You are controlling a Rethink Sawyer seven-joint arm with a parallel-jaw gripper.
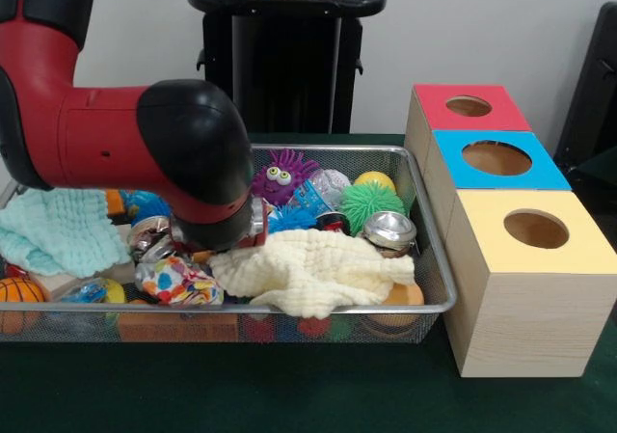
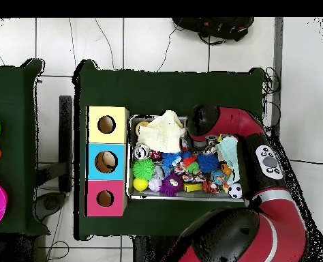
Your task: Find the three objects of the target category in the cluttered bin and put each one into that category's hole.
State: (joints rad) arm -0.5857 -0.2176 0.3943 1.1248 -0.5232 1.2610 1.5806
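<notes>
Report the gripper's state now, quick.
Gripper: cannot be told. The arm's black elbow hangs low over the wire bin and hides it in both views; nothing shows what, if anything, it holds.

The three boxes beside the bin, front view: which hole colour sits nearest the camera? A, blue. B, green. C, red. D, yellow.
D: the yellow-topped box stands closest in the front view, with the blue-topped box behind it and the red-topped box farthest back.

Wire mesh bin [image 1: 432, 223] crammed with toys, cream cloth [image 1: 313, 271] on top. Three hole boxes beside it: red [image 1: 469, 107], blue [image 1: 496, 158], yellow [image 1: 535, 230].
</notes>
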